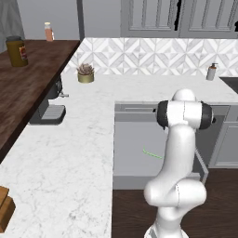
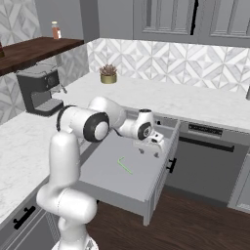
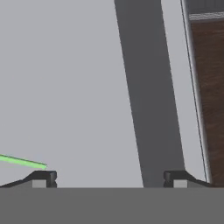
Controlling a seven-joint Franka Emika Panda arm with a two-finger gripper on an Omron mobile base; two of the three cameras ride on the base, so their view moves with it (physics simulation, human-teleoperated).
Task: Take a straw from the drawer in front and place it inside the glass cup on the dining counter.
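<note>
The light grey drawer (image 2: 146, 188) stands pulled out below the marble kitchen counter, its flat floor (image 3: 65, 87) bare apart from the straw. The thin light-green straw (image 2: 124, 164) lies flat near the middle of that floor, also visible as the straw (image 1: 152, 154) just left of my arm. My gripper (image 2: 149, 150) hangs open over the drawer's right part, pointing down, a little right of the straw. In the hand view the straw's end (image 3: 24, 162) lies just beside the left fingertip (image 3: 43, 178), outside the wide gap of the gripper (image 3: 109, 179). The glass cup and dining counter are out of view.
The drawer's front wall (image 3: 148, 109) and the wood floor (image 3: 212, 87) lie right of the fingers. A dark-fronted appliance (image 2: 210, 156) adjoins the drawer. On the counter stand a coffee machine (image 2: 41, 90), a small plant (image 2: 108, 74) and a soap dispenser (image 1: 212, 72). A dark wooden shelf (image 1: 28, 83) overhangs the left.
</note>
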